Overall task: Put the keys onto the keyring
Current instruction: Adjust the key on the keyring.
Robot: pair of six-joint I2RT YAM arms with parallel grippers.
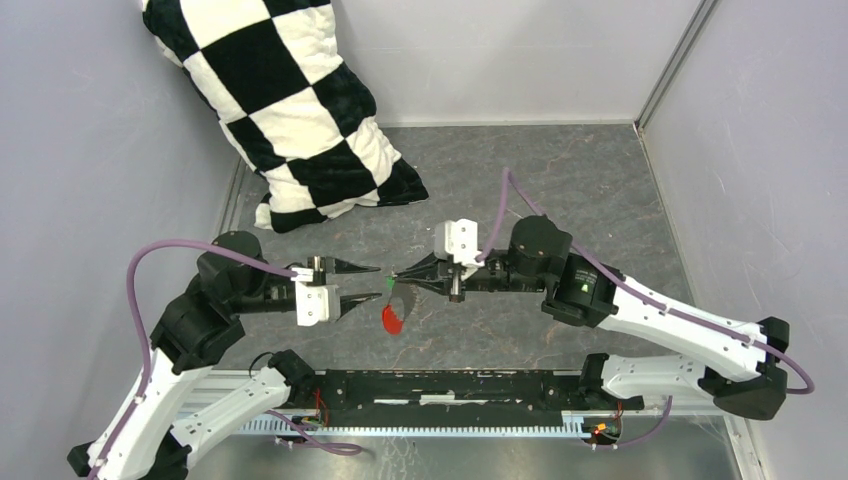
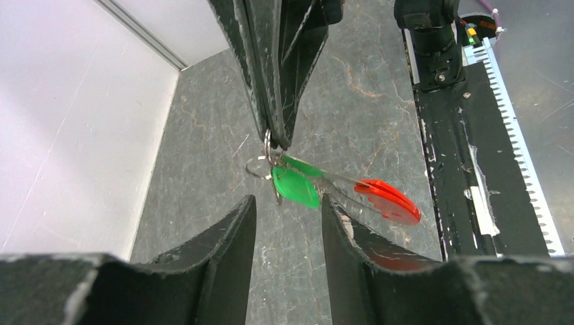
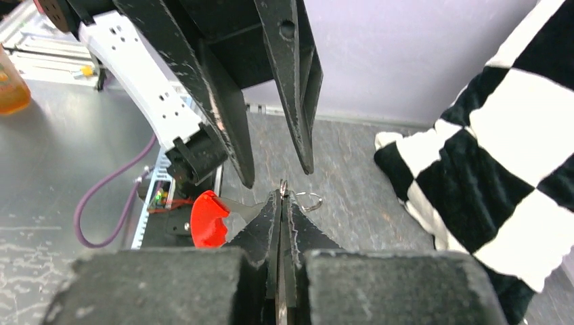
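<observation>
While right jaws pinch thin silvery keyring with flat red tag, left jaws gape just before tiny green-headed metal key; clumsy closing could tug keyring free.

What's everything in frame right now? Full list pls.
keyring: one, silver ring with red tag, hanging from the right tool's tips
key: one sure, green head, hanging at the ring; threaded or not, cannot tell
pillow: one, black-and-white checks, far left corner
orange object: one, cut off at the right wrist view's edge
table: one, grey marbled
left tool: black, open, facing the key
right tool: black, shut on the keyring
</observation>
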